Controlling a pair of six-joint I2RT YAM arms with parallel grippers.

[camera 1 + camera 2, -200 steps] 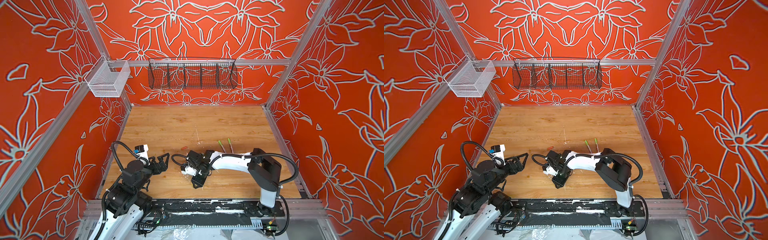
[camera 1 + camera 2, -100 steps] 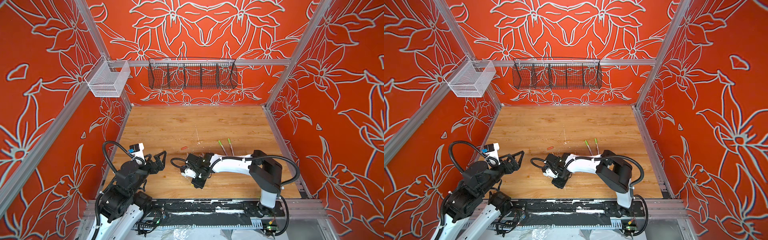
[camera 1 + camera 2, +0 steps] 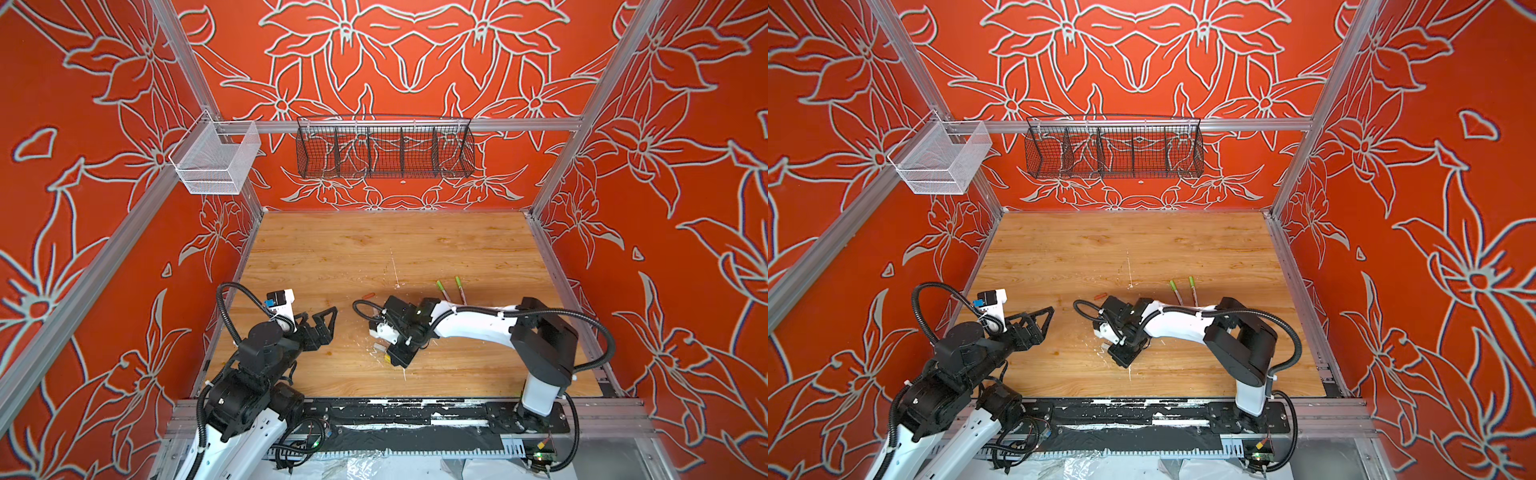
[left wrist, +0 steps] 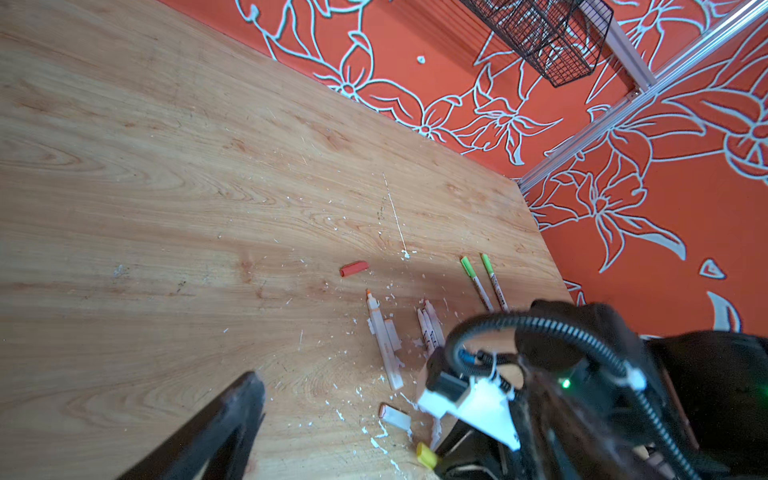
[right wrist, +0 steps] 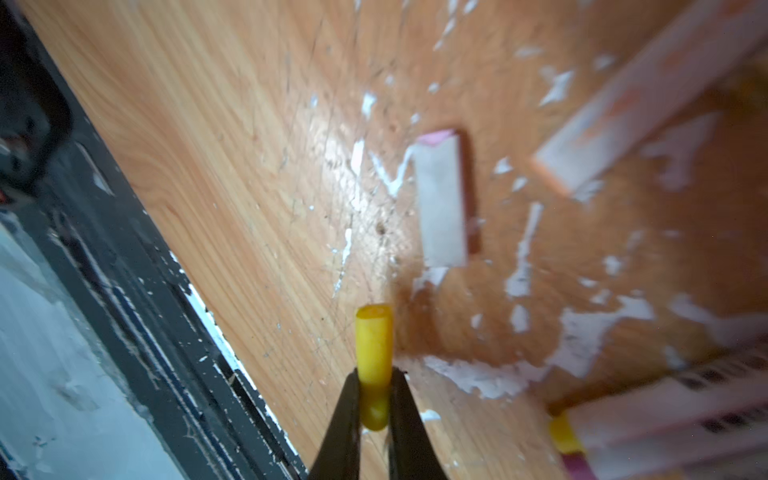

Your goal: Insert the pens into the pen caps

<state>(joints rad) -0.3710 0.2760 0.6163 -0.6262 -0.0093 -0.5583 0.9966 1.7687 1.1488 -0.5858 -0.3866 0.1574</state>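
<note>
My right gripper point(image 5: 375, 376) is shut on a yellow pen cap point(image 5: 374, 349), low over the wood near the front rail; both top views show this gripper point(image 3: 397, 359) point(image 3: 1121, 358). A pale grey pen cap point(image 5: 440, 203) lies just beyond it. An orange-red pen cap point(image 4: 353, 268) lies farther back. An orange-tipped pen point(image 4: 380, 332) and grey pens point(image 4: 430, 328) lie beside the right arm. Two green-capped pens point(image 3: 442, 291) point(image 3: 460, 289) rest behind it. My left gripper point(image 3: 328, 318) hangs open and empty to the left.
White paint flecks litter the wood around the pens. A black rail point(image 3: 395, 415) runs along the table's front edge. A black wire basket point(image 3: 384, 151) and a white mesh basket point(image 3: 216, 160) hang on the back frame.
My right gripper has closed its jaws on the yellow pen cap. The left arm has shifted only slightly and stays open.
</note>
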